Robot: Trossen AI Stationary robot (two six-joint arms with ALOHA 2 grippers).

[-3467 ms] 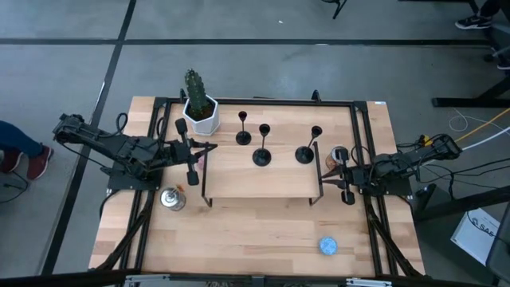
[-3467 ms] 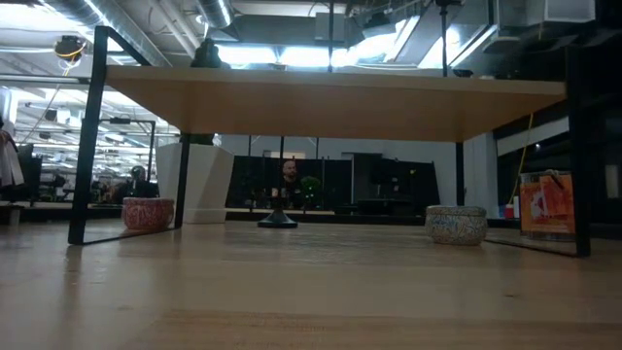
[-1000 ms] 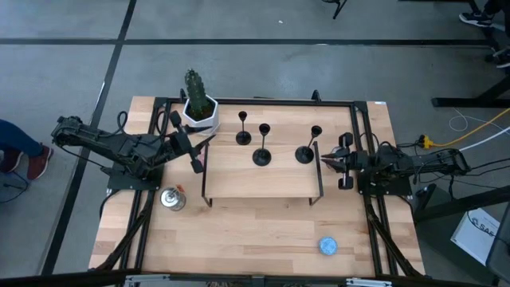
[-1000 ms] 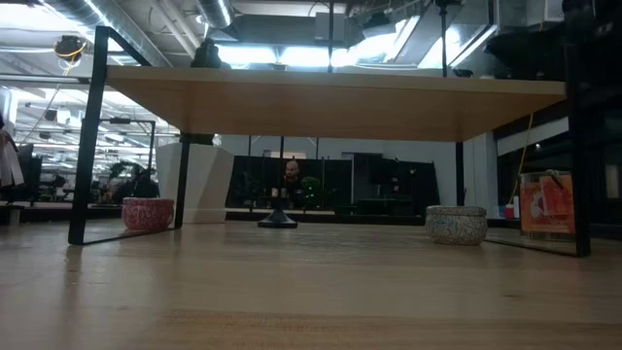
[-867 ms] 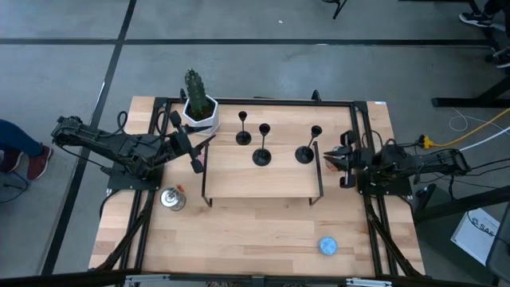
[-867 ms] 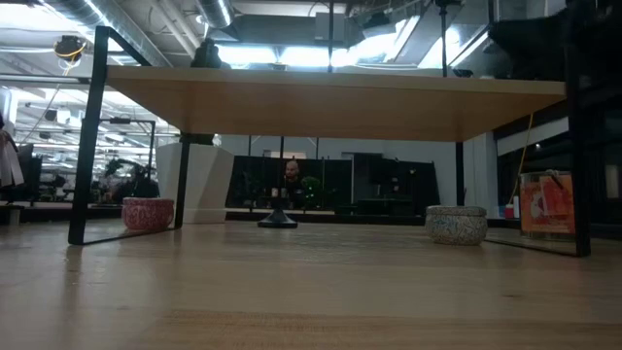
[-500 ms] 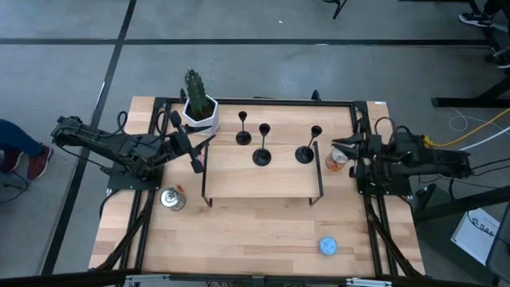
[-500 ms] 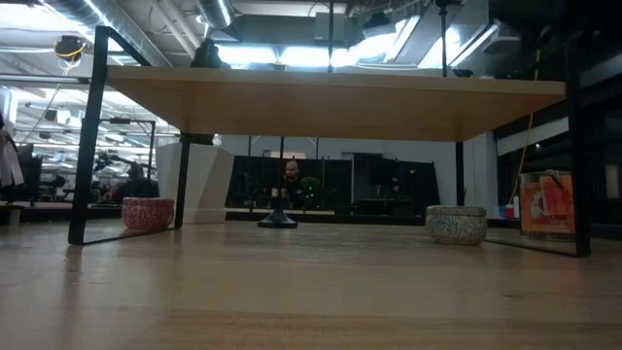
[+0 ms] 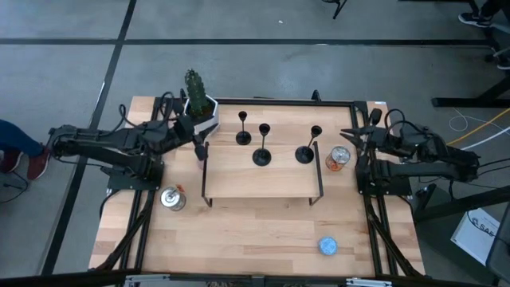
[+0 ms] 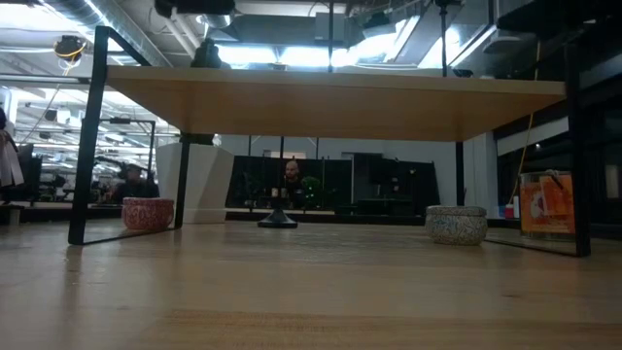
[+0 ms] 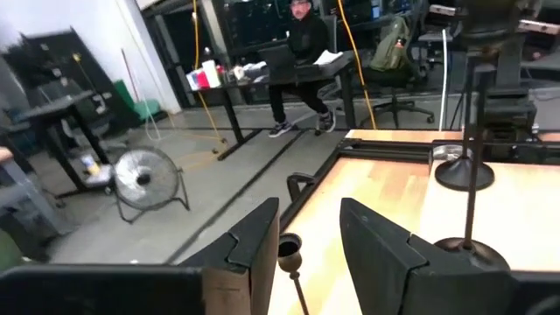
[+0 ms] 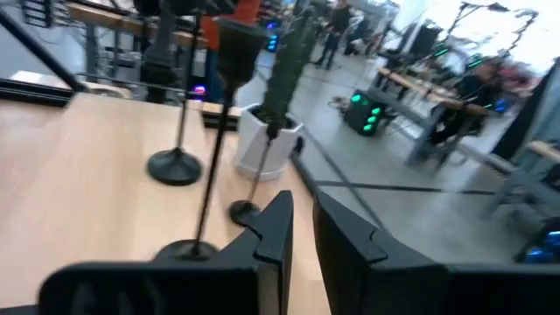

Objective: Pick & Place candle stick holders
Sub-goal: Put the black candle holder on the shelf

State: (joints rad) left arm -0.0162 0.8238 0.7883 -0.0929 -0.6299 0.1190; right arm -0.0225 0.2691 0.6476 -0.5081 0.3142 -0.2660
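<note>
Judging the three candle holders [image 9: 262,143] on and behind the raised shelf [image 9: 263,179] near the desk's far edge as light, rigid and top-heavy, we would pinch a thin stem; our left tool [image 9: 199,150] and right tool [image 9: 348,137] hover narrowly parted, empty.
</note>
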